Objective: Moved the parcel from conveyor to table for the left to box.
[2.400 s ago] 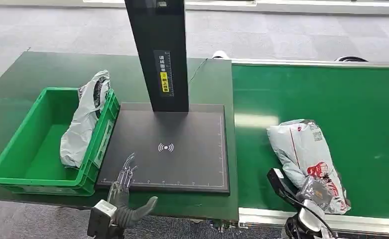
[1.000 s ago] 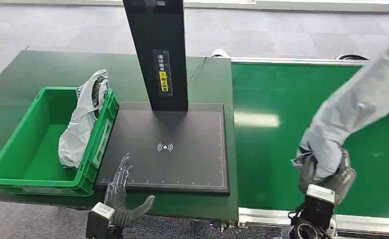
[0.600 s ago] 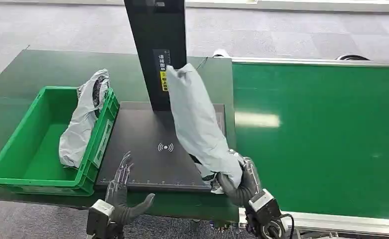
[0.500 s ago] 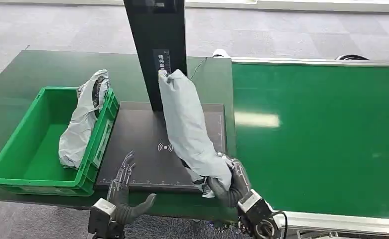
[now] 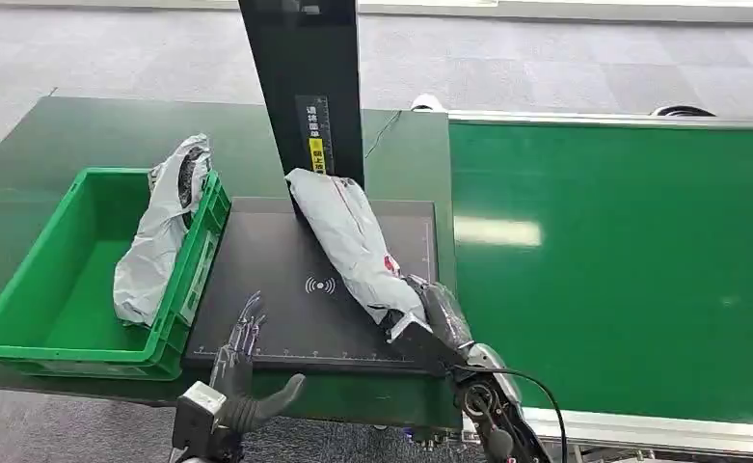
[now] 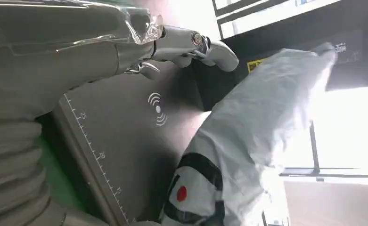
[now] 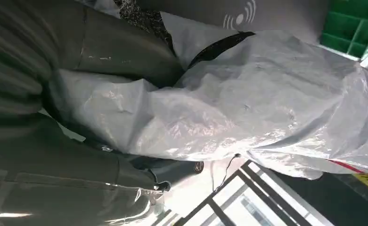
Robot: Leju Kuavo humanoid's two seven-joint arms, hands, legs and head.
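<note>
Parcel (image 5: 348, 241), upright in the air half a second ago, now is held slanted above the black scanner pad (image 5: 285, 289) on the tabletop (image 5: 83, 130), far end raised in front of the black post (image 5: 305, 96). Right robot hand (image 5: 425, 313) still grasps its near end; transfer nearly complete. Left robot hand (image 5: 242, 352) waits released, fingers apart. Green crate (image 5: 25, 299) at left already holds another bag (image 5: 160, 231).

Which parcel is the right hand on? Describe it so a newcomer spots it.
Find the black scanner pad with its black post, between the green crate and the green conveyor. The grey poly-bag parcel is in the air above it, gripped by the right hand. Unlike the plain grey bag in the crate, it has red print.
</note>
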